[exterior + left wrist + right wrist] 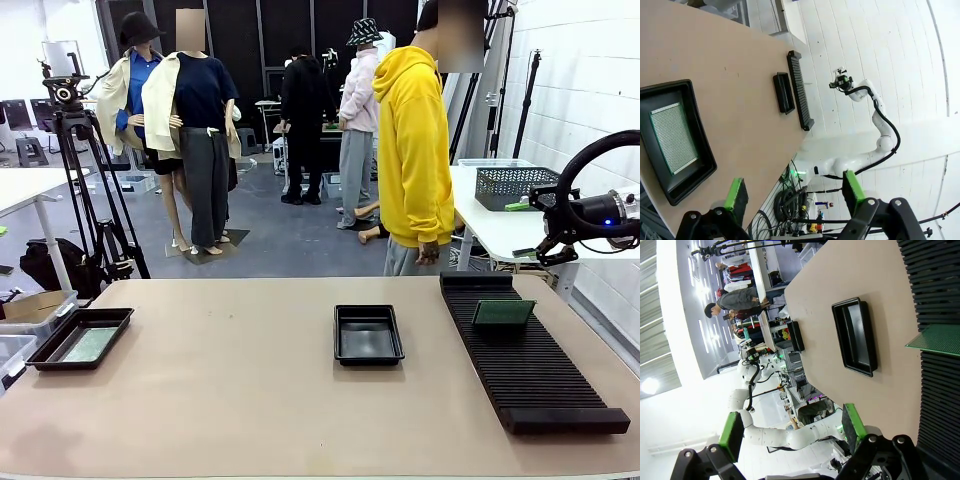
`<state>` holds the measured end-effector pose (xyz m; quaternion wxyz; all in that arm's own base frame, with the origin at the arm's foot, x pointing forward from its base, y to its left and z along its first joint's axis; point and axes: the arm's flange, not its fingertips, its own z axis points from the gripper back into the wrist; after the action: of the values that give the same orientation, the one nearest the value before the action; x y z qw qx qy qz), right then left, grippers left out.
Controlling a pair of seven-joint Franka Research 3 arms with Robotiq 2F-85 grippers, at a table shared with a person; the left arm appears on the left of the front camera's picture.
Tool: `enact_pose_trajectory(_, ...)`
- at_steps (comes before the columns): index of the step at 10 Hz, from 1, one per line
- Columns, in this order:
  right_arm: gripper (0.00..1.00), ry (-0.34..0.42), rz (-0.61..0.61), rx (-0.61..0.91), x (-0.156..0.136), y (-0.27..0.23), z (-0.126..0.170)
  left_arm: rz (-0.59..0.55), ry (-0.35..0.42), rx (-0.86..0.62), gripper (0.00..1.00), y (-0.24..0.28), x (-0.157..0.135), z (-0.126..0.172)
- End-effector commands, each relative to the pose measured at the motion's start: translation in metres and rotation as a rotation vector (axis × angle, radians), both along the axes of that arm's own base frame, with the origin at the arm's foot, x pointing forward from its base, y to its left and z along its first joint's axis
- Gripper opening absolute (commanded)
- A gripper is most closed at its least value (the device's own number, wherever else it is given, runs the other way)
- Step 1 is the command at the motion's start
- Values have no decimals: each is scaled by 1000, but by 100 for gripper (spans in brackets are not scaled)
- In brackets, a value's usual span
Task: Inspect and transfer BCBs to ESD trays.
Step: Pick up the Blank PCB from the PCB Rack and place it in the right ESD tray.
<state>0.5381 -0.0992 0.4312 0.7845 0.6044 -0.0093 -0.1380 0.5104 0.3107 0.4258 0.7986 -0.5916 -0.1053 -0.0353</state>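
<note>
My left fingers (736, 195) and right fingers (852, 421) stand wide and empty, raised off the table (230, 410). One BCB (90, 344) lies in the left ESD tray (62, 364); the second BCB (503, 313) stands slotted in the rack (540, 380) at right, likely awaiting inspection

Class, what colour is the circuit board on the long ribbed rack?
Green. The circuit board shows best in the right wrist view.
</note>
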Motion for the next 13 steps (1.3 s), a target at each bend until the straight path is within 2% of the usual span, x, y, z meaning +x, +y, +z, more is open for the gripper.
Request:
enact_pose_trajectory(1, 100, -1, -2, -16, -2, 2, -1, 8, 0, 9, 100, 0, -1, 0)
enact_pose_trajectory(11, 100, -1, -2, -16, -2, 2, -1, 8, 0, 9, 100, 0, -1, 0)
enact_pose_trajectory(13, 100, -8, -2, -28, 9, 5, -1, 8, 0, 9, 100, 0, -1, 0)
